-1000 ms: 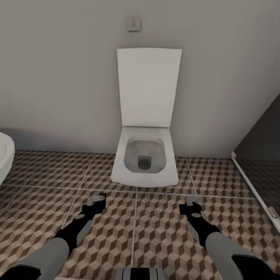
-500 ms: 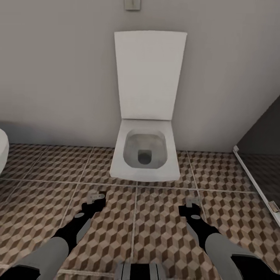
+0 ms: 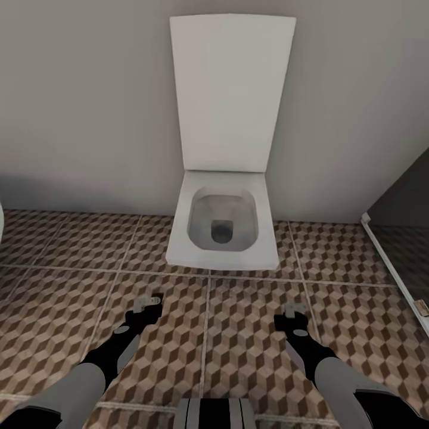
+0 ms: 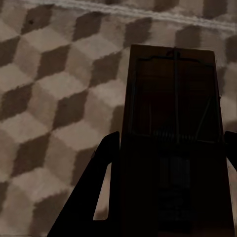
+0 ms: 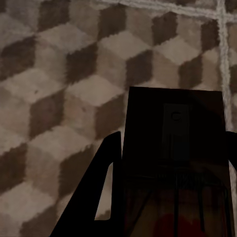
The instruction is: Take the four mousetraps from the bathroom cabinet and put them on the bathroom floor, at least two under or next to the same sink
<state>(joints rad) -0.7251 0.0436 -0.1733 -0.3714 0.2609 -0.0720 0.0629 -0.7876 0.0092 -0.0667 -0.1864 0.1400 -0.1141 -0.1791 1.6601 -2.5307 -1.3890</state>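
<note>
Grippers: left gripper and right gripper each clenched on one mousetrap, held low above the floor.
Left mousetrap: flat between the fingers, wire parts visible, dark in shadow.
Right mousetrap: flat between the fingers, red spot near the wrist end.
Progress: judged midway; two traps out of the cabinet and in hand, none seen set down. Other two traps unaccounted for.
Remaining: reach the sink, lay these two under or beside it, then deal with the rest.
Surface: cube-pattern tiles, pale grout, level and bare beneath both grippers.
Room: bathroom; white toilet ahead of the grippers, lid up against a grey wall.
</note>
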